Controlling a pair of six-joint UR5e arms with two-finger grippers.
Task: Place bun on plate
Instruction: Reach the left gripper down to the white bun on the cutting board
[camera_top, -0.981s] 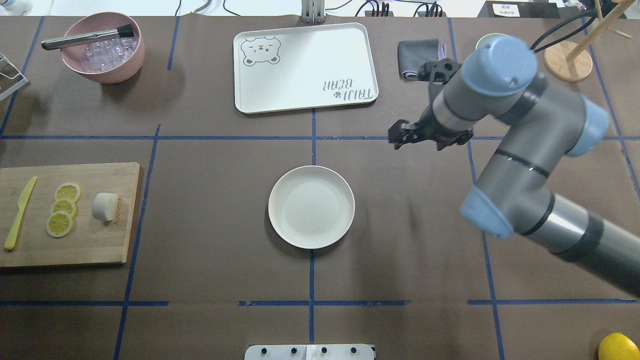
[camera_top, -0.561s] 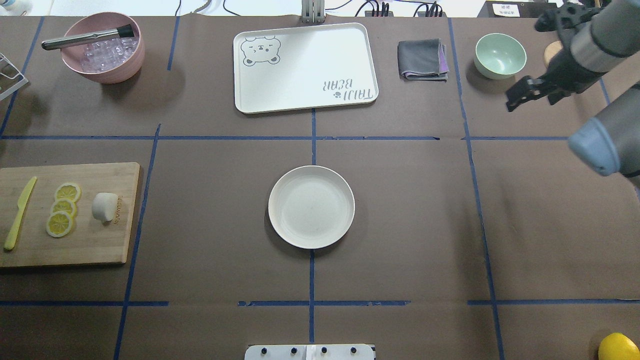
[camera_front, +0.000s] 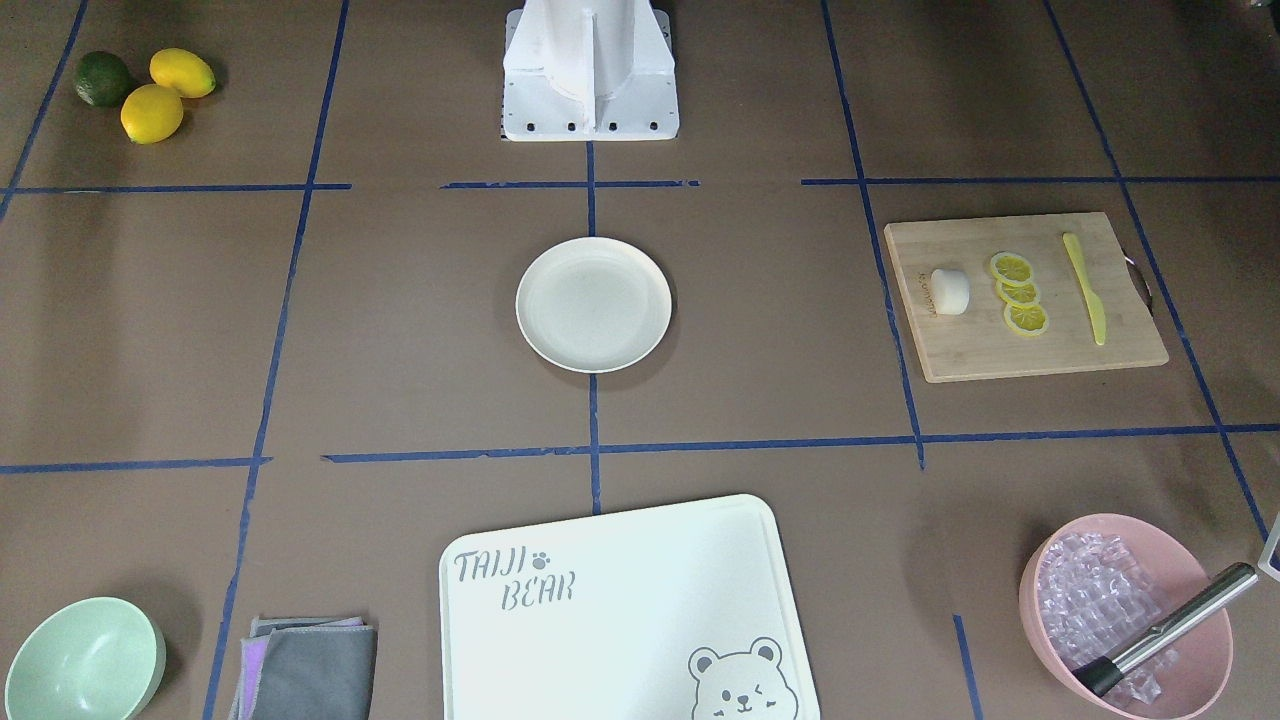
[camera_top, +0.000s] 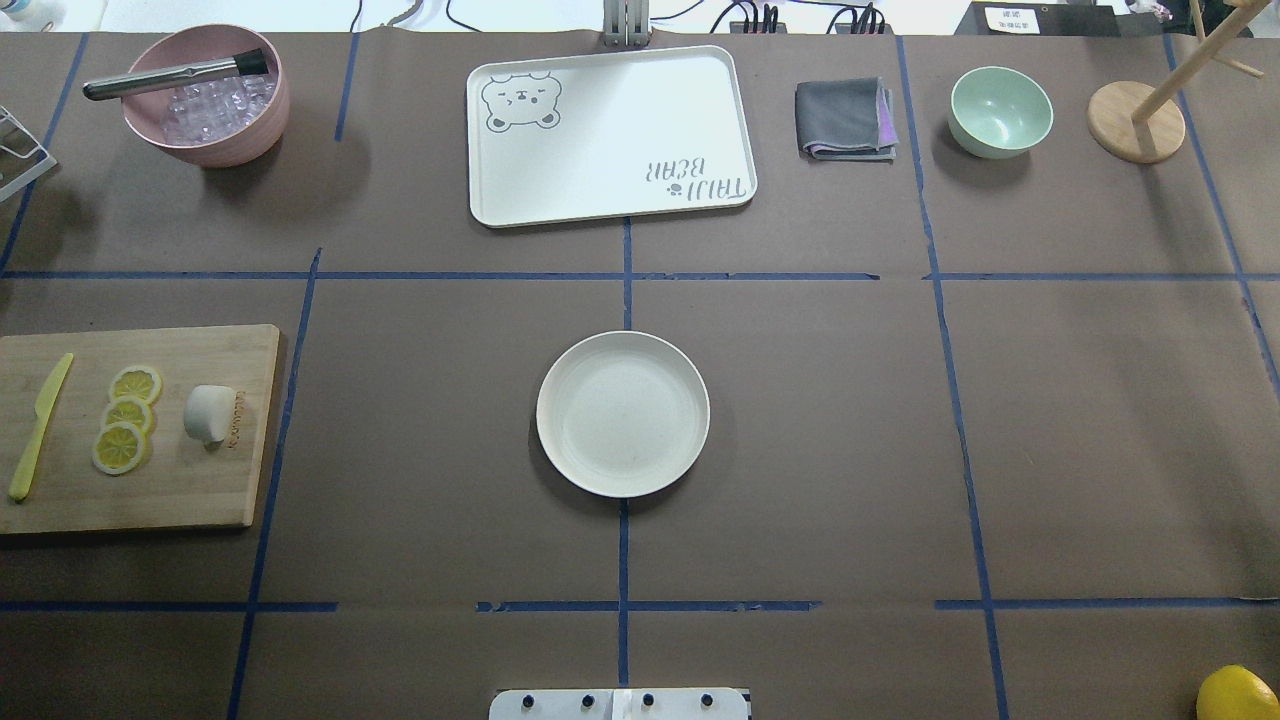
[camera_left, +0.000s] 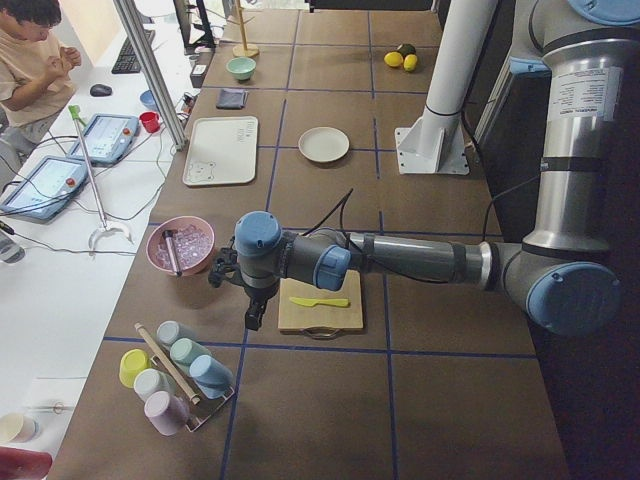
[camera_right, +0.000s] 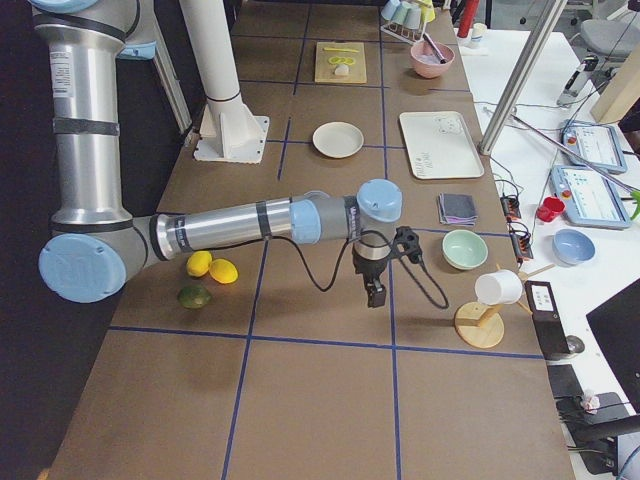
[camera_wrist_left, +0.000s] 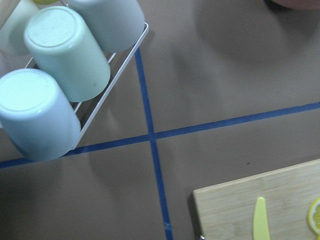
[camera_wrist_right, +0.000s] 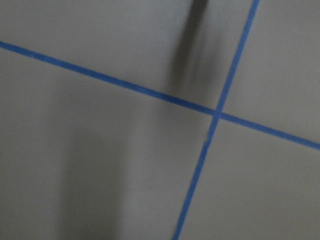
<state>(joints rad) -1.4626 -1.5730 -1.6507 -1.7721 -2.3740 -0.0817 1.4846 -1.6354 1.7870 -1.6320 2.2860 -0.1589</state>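
The bun (camera_top: 209, 413), a small white lump, lies on a wooden cutting board (camera_top: 200, 490) at the table's left side, next to three lemon slices (camera_top: 125, 415). The round cream plate (camera_top: 560, 360) sits bare at the table's centre, far from the bun. No arm shows in the overhead or front views. My left gripper (camera_left: 254, 315) hangs just past the board's outer end, seen only in the exterior left view. My right gripper (camera_right: 375, 293) hovers over bare table near the right end, seen only in the exterior right view. Both are open.
A yellow knife (camera_top: 40, 425) lies on the board. A pink bowl (camera_top: 205, 158) of ice with a metal tool, a bear tray (camera_top: 610, 130), a grey cloth (camera_top: 845, 118), a mint bowl (camera_top: 1000, 130) and a wooden stand (camera_top: 1135, 125) line the far edge. Upturned cups (camera_wrist_left: 65, 65) stand beyond the board.
The right arm has swung away to the right and left the overhead view. The bun, plate and everything else on the table stay where they were.
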